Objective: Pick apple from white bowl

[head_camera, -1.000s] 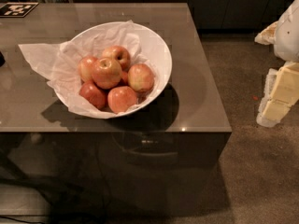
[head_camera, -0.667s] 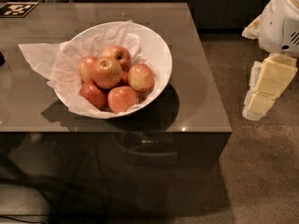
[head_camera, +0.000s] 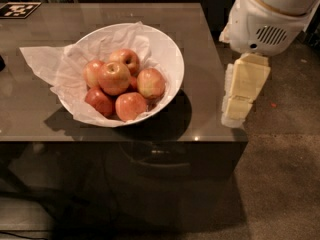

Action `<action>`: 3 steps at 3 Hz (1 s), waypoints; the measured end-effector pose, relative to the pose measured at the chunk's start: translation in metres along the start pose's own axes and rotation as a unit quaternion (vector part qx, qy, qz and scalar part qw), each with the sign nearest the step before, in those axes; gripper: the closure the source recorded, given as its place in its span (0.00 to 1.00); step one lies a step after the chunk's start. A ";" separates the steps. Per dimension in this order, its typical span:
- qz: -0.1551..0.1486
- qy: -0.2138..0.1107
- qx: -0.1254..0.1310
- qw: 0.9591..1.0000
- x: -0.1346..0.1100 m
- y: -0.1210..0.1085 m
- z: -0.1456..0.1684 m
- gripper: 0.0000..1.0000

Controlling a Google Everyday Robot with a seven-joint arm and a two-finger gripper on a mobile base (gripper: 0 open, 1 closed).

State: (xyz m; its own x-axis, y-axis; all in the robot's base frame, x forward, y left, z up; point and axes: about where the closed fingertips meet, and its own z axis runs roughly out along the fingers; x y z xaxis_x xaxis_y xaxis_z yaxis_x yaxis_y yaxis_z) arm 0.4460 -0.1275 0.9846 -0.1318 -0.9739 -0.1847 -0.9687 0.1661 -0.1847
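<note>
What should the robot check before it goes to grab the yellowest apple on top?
1. The apple is on top of the pile with nothing over it: ok.
2. The white bowl stands upright, fully on the table: ok.
3. The gripper is above the apple: not ok. It hangs by the table's right edge, apart from the bowl.
4. The tissue paper is out of the way: ok. It lies under the fruit and spills over the left rim.
5. There is room around the apple: not ok. The redder apples crowd against its sides.
</note>
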 end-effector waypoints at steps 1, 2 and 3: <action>0.000 -0.005 0.009 1.000 -0.002 -0.003 -0.002 0.00; -0.003 -0.028 0.006 1.000 -0.013 -0.007 0.011 0.00; -0.019 -0.053 -0.004 0.998 -0.040 -0.011 0.015 0.00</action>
State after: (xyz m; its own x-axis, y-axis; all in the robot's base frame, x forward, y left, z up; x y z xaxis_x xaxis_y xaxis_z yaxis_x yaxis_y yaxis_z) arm 0.4649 -0.0885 0.9794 -0.0730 -0.9576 -0.2785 -0.9740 0.1285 -0.1864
